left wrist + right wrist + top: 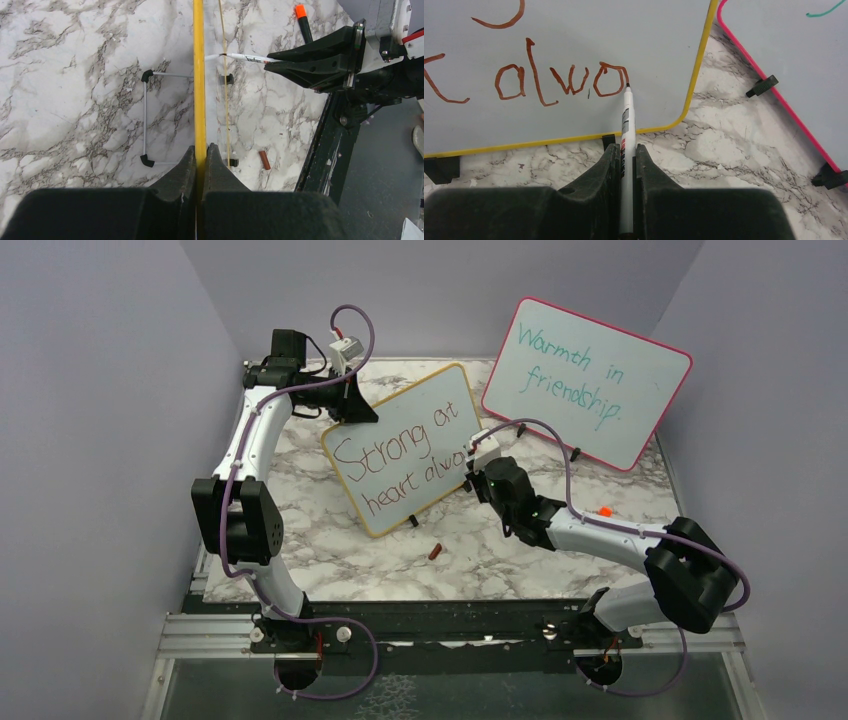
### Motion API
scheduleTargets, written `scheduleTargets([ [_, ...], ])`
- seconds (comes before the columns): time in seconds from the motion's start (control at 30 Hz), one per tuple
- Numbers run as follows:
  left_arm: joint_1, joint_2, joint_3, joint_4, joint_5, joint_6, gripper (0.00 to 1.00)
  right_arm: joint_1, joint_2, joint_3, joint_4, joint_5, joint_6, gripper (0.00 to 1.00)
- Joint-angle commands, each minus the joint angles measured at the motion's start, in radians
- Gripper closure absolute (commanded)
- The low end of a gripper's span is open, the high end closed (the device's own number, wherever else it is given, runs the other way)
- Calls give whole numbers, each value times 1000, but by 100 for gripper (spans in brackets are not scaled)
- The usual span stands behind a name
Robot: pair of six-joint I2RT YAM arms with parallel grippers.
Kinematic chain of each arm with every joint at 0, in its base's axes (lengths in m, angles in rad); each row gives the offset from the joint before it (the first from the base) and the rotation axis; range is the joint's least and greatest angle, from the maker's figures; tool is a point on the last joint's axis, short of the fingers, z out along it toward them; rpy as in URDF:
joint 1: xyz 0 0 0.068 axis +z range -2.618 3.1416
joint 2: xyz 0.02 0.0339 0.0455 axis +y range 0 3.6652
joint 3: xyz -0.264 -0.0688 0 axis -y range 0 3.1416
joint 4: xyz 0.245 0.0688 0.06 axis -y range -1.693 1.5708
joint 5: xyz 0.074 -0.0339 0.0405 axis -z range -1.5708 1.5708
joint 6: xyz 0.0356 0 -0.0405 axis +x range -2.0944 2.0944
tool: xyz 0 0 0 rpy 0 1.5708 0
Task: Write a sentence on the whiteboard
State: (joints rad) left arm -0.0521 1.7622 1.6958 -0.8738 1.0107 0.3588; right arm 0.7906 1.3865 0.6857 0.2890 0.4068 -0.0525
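Our left gripper (201,154) is pinched shut on the upper edge of the whiteboard (410,405), which stands tilted on the table (520,565). Our right gripper (626,150) clamps a marker (627,107), and we see its tip touching the board at the final "a" of the sentence (398,455).

The bench (380,560) carries two boards: one whiteboard (400,445) and one pink-framed board (590,380). Markers: two, one white marker (626,115) and one orange-capped marker (605,510) at 3 o'clock. One loose red-brown cap (434,551) lies at 6 o'clock.
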Motion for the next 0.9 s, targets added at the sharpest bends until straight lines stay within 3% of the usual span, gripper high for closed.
scheduleTargets([
  [0.0,-8,40,-4,-60,-72,80,100,-5,12,-12,-39,12,23,99],
  [0.87,-8,34,-8,-59,-77,80,100,-11,-54,-10,11,25,-6,99],
])
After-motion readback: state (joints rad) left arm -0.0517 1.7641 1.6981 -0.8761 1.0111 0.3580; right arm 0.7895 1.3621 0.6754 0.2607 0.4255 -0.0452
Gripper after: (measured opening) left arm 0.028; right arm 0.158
